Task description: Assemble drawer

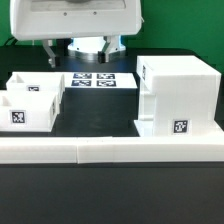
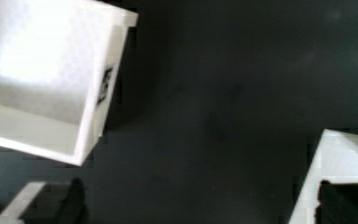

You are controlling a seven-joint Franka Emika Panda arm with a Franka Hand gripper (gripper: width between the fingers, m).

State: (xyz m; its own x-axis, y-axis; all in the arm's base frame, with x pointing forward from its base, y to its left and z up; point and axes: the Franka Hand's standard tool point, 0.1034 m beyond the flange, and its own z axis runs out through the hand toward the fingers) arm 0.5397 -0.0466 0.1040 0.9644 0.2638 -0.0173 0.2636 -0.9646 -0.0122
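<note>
Pincer hangs at upper centre over the counter, open; drawer parts lie unjoined, two trays at left, housing at right, both by the front strip, likely staged apart for separate pickup.

In the exterior view, the marker board lies flat on the table, toward the back and near the middle. The housing stands to the exterior view's right of the marker board and nearer the camera. To the marker board's left, the nearer tray sits apart from the farther tray behind it. The wall strip runs across in front of the marker board, with both trays and the housing just behind the strip.
</note>
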